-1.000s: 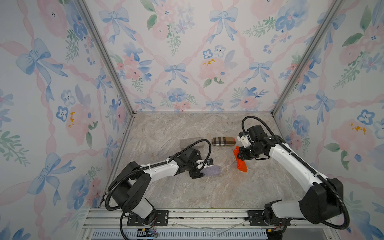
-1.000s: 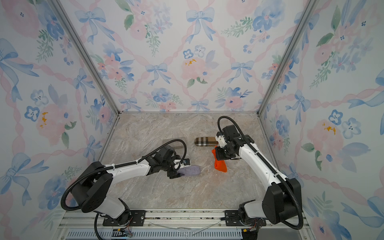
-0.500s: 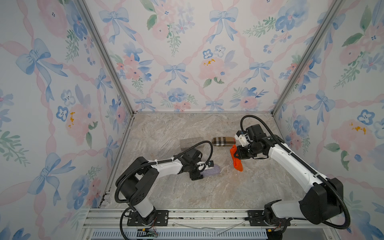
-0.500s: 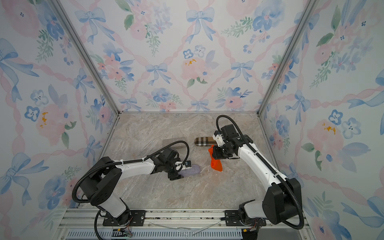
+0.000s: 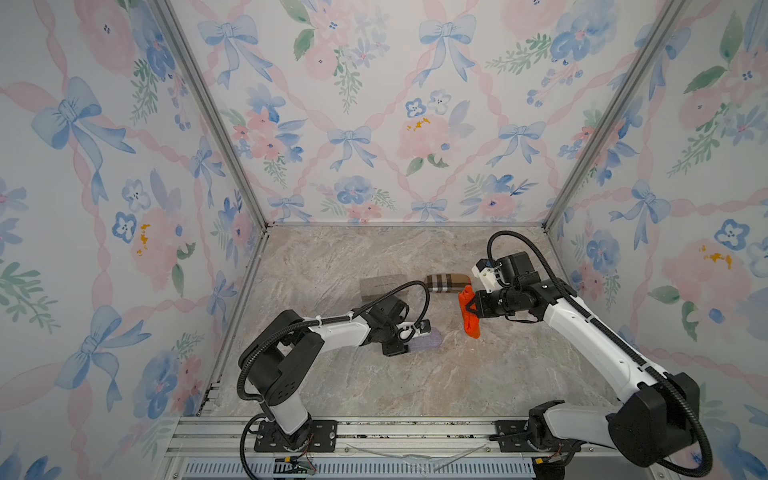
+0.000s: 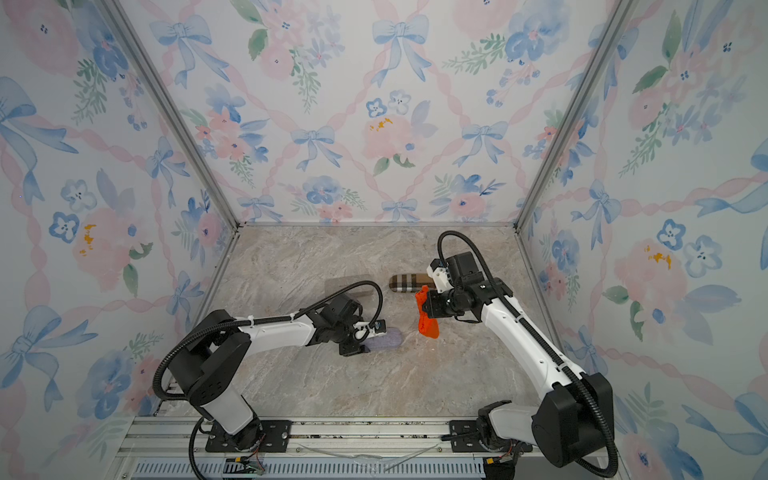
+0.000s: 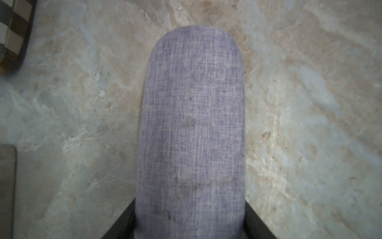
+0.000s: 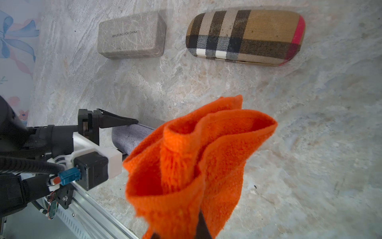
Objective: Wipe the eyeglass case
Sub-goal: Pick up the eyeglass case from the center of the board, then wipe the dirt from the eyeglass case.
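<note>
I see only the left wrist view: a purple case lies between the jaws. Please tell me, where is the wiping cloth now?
Observer: The orange cloth hangs from the right gripper, whose jaws are shut on it.
Operator: Does the cloth already touch the purple case?
Observer: No. In both top views a clear gap separates the cloth from the purple case.
Operator: At the edge of my picture I see a striped corner. What is it?
Observer: It is a plaid eyeglass case, closed, lying beside a grey case.
</note>
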Robot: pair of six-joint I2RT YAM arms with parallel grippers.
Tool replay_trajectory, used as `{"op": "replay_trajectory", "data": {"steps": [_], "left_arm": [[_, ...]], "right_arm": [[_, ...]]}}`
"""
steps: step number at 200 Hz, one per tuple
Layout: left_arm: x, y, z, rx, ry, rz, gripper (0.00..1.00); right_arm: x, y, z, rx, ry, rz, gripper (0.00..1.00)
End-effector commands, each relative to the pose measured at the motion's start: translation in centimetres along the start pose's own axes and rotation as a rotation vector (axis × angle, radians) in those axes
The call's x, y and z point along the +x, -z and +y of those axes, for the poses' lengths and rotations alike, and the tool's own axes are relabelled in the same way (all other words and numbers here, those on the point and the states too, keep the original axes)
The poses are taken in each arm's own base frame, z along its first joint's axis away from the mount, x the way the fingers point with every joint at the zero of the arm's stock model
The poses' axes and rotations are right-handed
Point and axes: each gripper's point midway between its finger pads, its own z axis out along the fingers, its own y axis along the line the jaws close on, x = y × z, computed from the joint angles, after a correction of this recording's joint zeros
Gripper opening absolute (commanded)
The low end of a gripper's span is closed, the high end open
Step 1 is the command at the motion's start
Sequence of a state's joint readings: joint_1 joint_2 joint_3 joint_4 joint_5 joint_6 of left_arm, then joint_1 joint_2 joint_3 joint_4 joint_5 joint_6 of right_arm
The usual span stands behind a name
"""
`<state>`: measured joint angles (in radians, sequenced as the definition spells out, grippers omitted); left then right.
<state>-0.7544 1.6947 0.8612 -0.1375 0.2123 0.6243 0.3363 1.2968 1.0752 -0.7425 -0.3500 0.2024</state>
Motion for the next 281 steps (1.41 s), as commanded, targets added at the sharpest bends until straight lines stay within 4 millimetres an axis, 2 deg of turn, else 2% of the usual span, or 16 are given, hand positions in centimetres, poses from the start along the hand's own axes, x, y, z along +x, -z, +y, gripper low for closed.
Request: {"op": "replay_trajectory", "data": {"steps": [1, 11, 34, 75, 97, 138, 160, 176, 189, 213, 222, 235, 262, 271, 281], "left_arm": [[0.9, -0.6, -0.4, 0.011, 0.002, 0.055, 0.42], [0.7, -0.4, -0.4, 0.011, 0.007, 0.046, 0.34], [-1.4, 0.8, 0.3, -0.029, 0.010, -0.010, 0.28], [-8.7, 5.1, 1.5, -0.147, -0.063, -0.190, 0.21], [-11.7, 7.0, 2.2, -0.210, -0.047, -0.265, 0.15], [-15.9, 9.9, 2.2, -0.254, -0.037, -0.457, 0.12], [-17.1, 11.0, 3.1, -0.303, -0.002, -0.507, 0.11], [-17.5, 11.8, 3.5, -0.339, 0.005, -0.543, 0.11], [-17.8, 12.2, 3.4, -0.337, 0.002, -0.560, 0.11], [-17.8, 13.0, 3.1, -0.339, -0.007, -0.576, 0.11], [-17.7, 13.3, 3.1, -0.343, -0.009, -0.577, 0.12], [-17.7, 13.6, 3.2, -0.347, -0.007, -0.579, 0.12], [-18.2, 13.8, 3.1, -0.338, 0.002, -0.605, 0.12], [-18.3, 13.9, 3.4, -0.348, 0.009, -0.606, 0.11], [-18.2, 14.0, 3.6, -0.361, 0.013, -0.607, 0.12]], "right_arm": [[0.6, -0.4, 0.6, -0.048, -0.029, 0.022, 0.00], [0.9, -0.3, 0.8, -0.059, -0.040, 0.030, 0.00], [1.6, 0.4, 1.5, -0.088, -0.055, 0.043, 0.00], [1.9, 1.1, 3.8, -0.214, -0.085, 0.013, 0.00], [1.7, 0.2, 4.8, -0.255, -0.098, 0.002, 0.00], [2.5, -2.5, 6.8, -0.321, -0.084, 0.000, 0.00], [1.7, -2.6, 8.9, -0.443, -0.137, -0.038, 0.00], [1.7, -2.3, 9.3, -0.492, -0.172, -0.042, 0.00], [2.2, -2.0, 8.2, -0.472, -0.160, -0.032, 0.00], [1.8, 0.2, 4.4, -0.381, -0.174, -0.056, 0.00], [1.7, 0.8, 4.3, -0.353, -0.143, -0.063, 0.00], [1.7, 0.9, 5.5, -0.350, -0.095, -0.055, 0.00], [1.8, -1.5, 9.3, -0.466, -0.099, -0.026, 0.00], [1.6, -1.8, 9.9, -0.500, -0.116, -0.022, 0.00], [1.4, -1.8, 9.5, -0.499, -0.120, -0.025, 0.00]]}}
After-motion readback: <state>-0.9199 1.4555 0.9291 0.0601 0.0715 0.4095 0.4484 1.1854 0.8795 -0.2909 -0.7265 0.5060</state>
